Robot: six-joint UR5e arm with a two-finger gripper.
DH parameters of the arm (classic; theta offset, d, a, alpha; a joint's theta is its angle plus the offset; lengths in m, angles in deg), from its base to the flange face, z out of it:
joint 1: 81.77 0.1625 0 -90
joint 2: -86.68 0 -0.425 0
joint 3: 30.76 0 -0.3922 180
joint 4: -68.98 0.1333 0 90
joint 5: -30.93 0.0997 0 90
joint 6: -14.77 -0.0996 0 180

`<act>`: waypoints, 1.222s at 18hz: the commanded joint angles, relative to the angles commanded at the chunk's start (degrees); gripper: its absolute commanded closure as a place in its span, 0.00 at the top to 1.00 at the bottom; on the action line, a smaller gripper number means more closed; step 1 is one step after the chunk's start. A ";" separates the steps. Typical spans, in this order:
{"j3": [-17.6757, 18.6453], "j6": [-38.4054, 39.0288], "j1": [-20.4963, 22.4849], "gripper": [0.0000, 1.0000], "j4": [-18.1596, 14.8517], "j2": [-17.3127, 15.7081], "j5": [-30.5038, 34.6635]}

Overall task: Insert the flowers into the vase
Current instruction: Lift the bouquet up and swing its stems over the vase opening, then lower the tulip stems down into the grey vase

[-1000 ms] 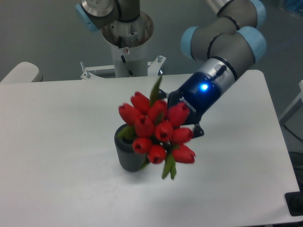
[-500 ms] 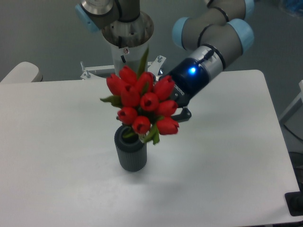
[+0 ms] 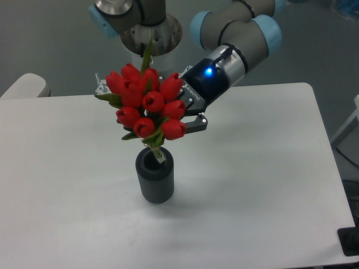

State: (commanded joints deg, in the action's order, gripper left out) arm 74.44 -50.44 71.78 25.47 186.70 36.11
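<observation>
— What stands nearest on the worktop (image 3: pixel 263 185)?

— One vase (image 3: pixel 155 176), dark grey and ribbed, upright on the white surface, its round mouth open to view. A green stem end reaches down to the rim of that mouth on its right side; whether the tip is inside cannot be told.

— And above it?

— One bunch of flowers (image 3: pixel 146 105), held tilted over the vase. I count about ten red buds, packed tight, with green leaves at the left edge and one leaf standing up from the top. The bunch is wider than the vase.

— What of the gripper (image 3: pixel 188 112)?

— One gripper, on one arm that comes in from the upper right, a blue light glowing on its wrist. It sits just behind and to the right of the buds. The jaws are mostly hidden by the blooms; one dark finger (image 3: pixel 196 124) shows to the right of the lowest right bud. They appear clenched on the bunch, since nothing else bears it up.

— Farther back?

— The arm's base (image 3: pixel 148 42), beyond the worktop's far edge.
</observation>
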 joint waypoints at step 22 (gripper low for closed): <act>8.79 -14.77 -0.18 0.30 0.00 2.90 0.09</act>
State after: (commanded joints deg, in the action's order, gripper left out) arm 83.23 -65.20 71.60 25.47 189.59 36.20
